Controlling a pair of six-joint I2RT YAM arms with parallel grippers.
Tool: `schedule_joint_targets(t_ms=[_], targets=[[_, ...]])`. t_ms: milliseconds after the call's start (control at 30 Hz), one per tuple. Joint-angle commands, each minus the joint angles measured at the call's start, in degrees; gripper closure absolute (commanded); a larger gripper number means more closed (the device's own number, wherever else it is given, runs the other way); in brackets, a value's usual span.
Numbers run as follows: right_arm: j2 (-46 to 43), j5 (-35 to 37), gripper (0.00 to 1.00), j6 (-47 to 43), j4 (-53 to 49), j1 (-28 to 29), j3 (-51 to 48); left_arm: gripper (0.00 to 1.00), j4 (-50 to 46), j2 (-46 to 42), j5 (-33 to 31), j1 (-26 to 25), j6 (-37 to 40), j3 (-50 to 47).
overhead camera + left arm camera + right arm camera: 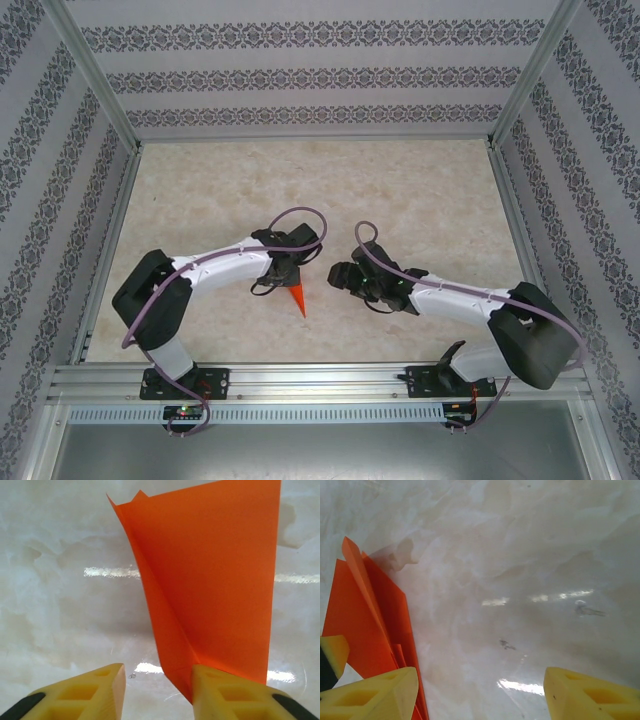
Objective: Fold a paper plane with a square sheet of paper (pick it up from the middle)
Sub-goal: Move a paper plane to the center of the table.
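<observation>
Paper plane [210, 580] against one of left fingers [225, 692], gap visible, not pinched; right fingers [585, 692] wide apart, empty, just beside plane.

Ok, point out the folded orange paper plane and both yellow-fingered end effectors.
Folded orange paper plane [215, 580], left wrist view: middle of its broad face.
Yellow-fingered left end effector [157, 677], left wrist view: midway between fingertips.
Yellow-fingered right end effector [480, 680], right wrist view: midway between fingertips.
</observation>
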Motion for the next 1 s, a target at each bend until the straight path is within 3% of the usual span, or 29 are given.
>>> schedule_joint_targets(t_ms=[0,200,333,967], targets=[[2.24,-4.3,0.34,-2.79,2.7,1.03,2.78,0.69,2.96,-3.32,0.7,1.29,-0.89,-1.82],[8.85,-11.56,0.42,-4.48,8.3,2.86,6.28,0.88,7.93,-6.08,4.35,3.39,-0.23,-6.27],[13.08,-12.67,0.46,-5.91,8.2,4.76,10.11,0.92,9.48,-6.83,5.81,4.26,0.13,-7.78],[23.09,-17.28,0.53,-10.17,7.03,6.14,18.07,0.93,13.14,-9.27,8.91,6.42,1.09,-11.87]])
